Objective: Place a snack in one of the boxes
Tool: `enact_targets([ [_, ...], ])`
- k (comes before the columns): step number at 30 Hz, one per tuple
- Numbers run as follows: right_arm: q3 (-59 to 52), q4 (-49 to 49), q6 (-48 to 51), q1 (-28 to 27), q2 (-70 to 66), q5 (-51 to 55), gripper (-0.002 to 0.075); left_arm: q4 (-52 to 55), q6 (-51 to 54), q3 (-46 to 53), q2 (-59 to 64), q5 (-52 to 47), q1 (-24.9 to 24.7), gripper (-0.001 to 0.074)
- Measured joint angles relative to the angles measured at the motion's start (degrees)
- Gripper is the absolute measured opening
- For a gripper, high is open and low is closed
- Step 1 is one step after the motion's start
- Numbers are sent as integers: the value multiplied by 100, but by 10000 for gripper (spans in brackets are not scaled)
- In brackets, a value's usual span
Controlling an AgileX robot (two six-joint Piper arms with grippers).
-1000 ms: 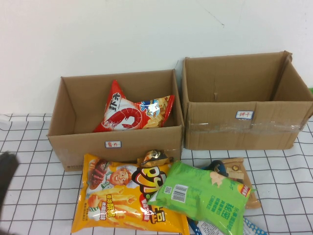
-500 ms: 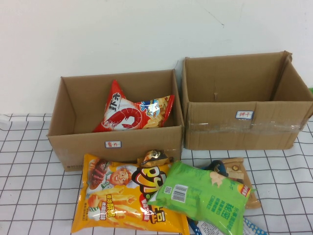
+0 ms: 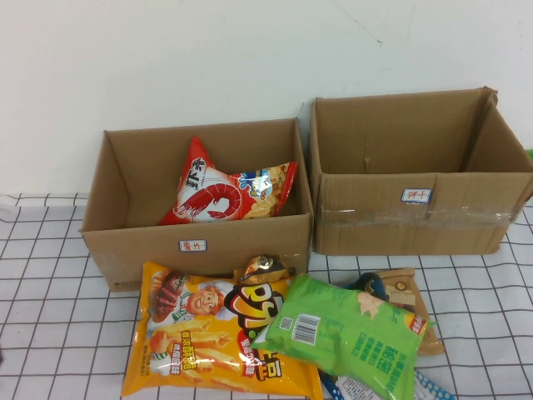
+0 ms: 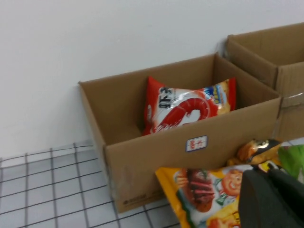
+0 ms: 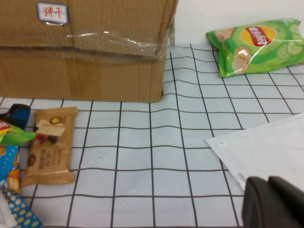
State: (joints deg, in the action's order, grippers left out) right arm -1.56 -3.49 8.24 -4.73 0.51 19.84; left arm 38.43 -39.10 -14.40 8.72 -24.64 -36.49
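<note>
The left cardboard box [image 3: 133, 250] holds a red shrimp snack bag [image 3: 223, 193]; both also show in the left wrist view, the box [image 4: 142, 161] and the bag [image 4: 187, 107]. The right box [image 3: 416, 221] looks empty. In front lie a yellow fries bag [image 3: 196, 337], a green bag [image 3: 354, 333] and a brown bar [image 3: 410, 292]. Neither gripper shows in the high view. My left gripper [image 4: 273, 199] is shut and empty short of the yellow bag [image 4: 199, 190]. My right gripper [image 5: 271, 202] is shut and empty above the table, right of the right box [image 5: 80, 61].
A green chips bag [image 5: 259, 45] lies on the checked cloth beyond the right box's corner. A white sheet [image 5: 270, 142] lies near my right gripper. The brown bar [image 5: 49, 145] and a blue packet edge [image 5: 16, 114] lie by the pile.
The dark left arm that stood at the left edge of the high view one second ago has left that view. The snacks and boxes have not moved.
</note>
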Motion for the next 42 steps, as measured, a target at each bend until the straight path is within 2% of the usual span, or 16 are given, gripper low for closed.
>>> enact_targets([
  [4,0,0,0,0,0,0,-1,-987,1166,0,-410,-49,688,-1],
  [10,0,0,0,0,0,0,-1,-2990,3368,381,-844,583,2410,-1],
  [14,0,0,0,0,0,0,-1,-3725,3711,653,-916,962,3279,-1],
  [17,0,0,0,0,0,0,-1,-3892,3765,791,-916,1014,3654,-1],
  [24,0,0,0,0,0,0,-1,-4045,3731,1410,-916,1014,4247,-1],
  [27,10,0,0,0,0,0,-1,-4124,3718,1578,-919,1001,4348,-1],
  [34,10,0,0,0,0,0,-1,-4283,4243,1589,-929,686,4337,-1],
  [42,10,0,0,0,0,0,-1,-4338,4476,1579,-929,656,3791,-1],
])
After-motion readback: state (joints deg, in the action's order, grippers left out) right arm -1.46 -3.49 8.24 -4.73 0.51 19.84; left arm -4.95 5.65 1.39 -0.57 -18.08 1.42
